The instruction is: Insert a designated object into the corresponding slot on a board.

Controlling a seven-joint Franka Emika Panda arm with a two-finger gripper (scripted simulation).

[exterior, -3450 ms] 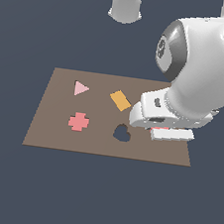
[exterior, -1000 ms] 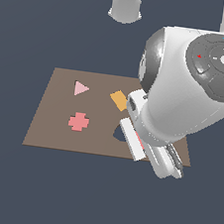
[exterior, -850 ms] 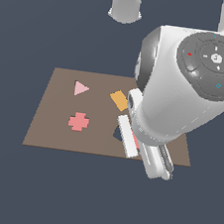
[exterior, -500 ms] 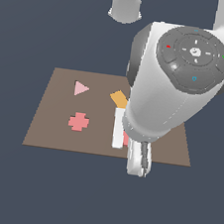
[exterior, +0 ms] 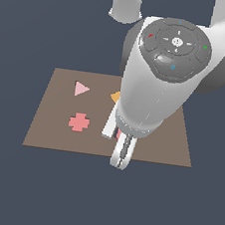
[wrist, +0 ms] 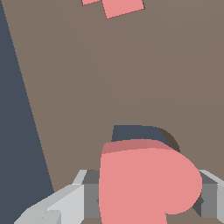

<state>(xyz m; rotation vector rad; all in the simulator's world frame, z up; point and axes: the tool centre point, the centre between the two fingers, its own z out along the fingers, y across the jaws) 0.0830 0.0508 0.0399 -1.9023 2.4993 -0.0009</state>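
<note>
In the wrist view the salmon-red heart block (wrist: 146, 183) fills the foreground, with my gripper (wrist: 146, 194) shut on it; grey fingers (wrist: 83, 197) press on both its sides. Just beyond the heart, the edge of the dark heart-shaped slot (wrist: 138, 132) shows in the brown board (wrist: 131, 65). The heart hangs above the slot and partly covers it. In the exterior view the arm hides the slot. Only a sliver of the heart (exterior: 118, 134) shows at the gripper (exterior: 117, 138), low over the board (exterior: 51, 131).
A salmon-red cross (exterior: 79, 122) and a pale pink triangle (exterior: 81, 88) lie on the board toward the exterior view's left. An orange piece (exterior: 115, 96) peeks out beside the arm. The cross (wrist: 118, 5) also shows in the wrist view. The robot base (exterior: 127, 3) stands behind the board.
The arm has swung toward the exterior view's left, carrying the heart over the slot. The slot, visible 3.5 s ago in the exterior view, is now covered by the arm.
</note>
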